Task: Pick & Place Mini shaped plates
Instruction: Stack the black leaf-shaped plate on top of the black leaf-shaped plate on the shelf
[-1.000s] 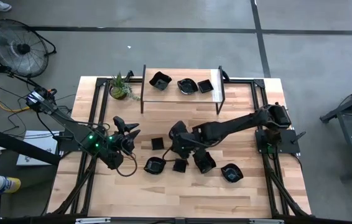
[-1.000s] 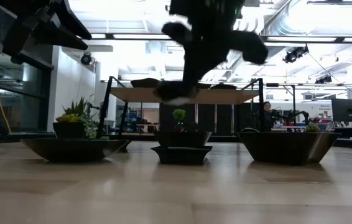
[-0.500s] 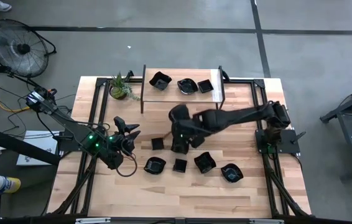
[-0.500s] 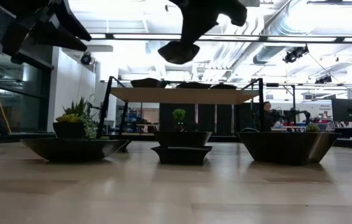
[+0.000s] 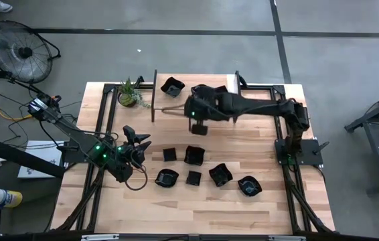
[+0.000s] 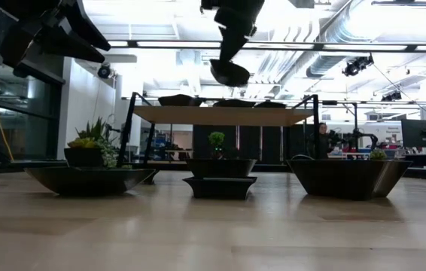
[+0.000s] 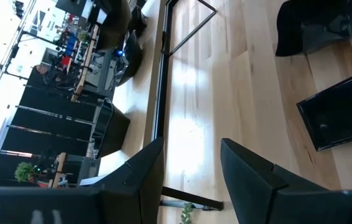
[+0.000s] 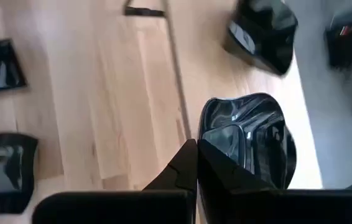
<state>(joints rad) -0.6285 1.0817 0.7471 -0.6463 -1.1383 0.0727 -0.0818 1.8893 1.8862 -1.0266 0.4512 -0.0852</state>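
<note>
Mini shaped plates (image 5: 193,177) are scattered across the lower middle of the table (image 5: 270,201) in the high view, with more on the raised shelf (image 5: 176,100) at upper centre. One dark plate (image 8: 250,140) is pinched by the closed right gripper (image 5: 199,124) just above the shelf's front edge. The left gripper (image 5: 139,142), at left, is partly open and empty. No writing can be read; shelf plates are partly hidden by the arm.

R gripper (image 8: 196,163) jaws pinched on glossy black plate (image 8: 250,140) rim, above shelf (image 8: 138,81).
</note>
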